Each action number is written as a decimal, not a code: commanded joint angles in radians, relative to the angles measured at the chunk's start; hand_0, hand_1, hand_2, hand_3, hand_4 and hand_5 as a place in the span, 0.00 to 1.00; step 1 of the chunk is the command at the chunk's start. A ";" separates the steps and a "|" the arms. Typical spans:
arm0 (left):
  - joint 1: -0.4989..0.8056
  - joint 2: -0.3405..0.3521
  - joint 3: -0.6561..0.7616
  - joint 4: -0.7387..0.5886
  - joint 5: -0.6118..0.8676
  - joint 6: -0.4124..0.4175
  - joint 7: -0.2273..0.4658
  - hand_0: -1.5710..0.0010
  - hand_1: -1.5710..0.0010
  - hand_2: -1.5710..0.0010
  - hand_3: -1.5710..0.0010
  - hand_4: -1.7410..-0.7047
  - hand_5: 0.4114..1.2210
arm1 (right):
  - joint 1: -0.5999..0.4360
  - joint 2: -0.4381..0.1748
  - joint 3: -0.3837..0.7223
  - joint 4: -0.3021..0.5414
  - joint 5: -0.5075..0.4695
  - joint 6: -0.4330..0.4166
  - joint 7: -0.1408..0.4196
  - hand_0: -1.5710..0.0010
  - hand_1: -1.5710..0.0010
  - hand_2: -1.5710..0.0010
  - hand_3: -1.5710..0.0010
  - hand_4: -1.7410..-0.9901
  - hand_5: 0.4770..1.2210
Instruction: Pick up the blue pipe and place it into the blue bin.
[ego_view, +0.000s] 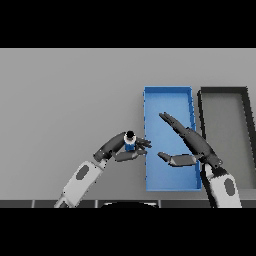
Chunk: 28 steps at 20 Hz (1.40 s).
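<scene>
A small blue pipe (130, 143) with a dark top end stands upright in my left hand (121, 148), whose fingers and thumb are curled round it. It hangs just left of the blue bin (168, 95), close to the bin's left wall. My right hand (192, 142) hovers over the bin's middle, open, with straight fingers pointing up-left and the thumb spread toward the pipe. A gap separates the two hands.
A dark grey bin (222, 91) stands directly right of the blue bin, wall to wall. The grey table (70, 95) stretches out to the left and behind.
</scene>
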 joint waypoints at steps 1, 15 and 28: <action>0.002 0.001 0.005 -0.002 -0.003 0.000 0.007 0.00 0.00 0.00 0.00 0.26 1.00 | -0.040 -0.012 0.019 0.001 0.000 0.014 0.027 1.00 1.00 0.95 1.00 0.61 0.11; -0.002 -0.039 0.052 0.029 -0.022 -0.069 0.004 0.00 0.00 0.00 0.00 0.26 1.00 | -0.391 0.081 0.195 0.148 -0.026 0.103 0.199 0.99 0.98 0.95 1.00 0.73 0.07; 0.011 -0.078 0.091 0.024 -0.031 -0.108 0.064 0.00 0.00 0.00 0.02 0.05 1.00 | -0.506 0.183 0.228 0.287 -0.051 0.126 0.166 0.18 0.18 0.17 0.30 0.18 0.39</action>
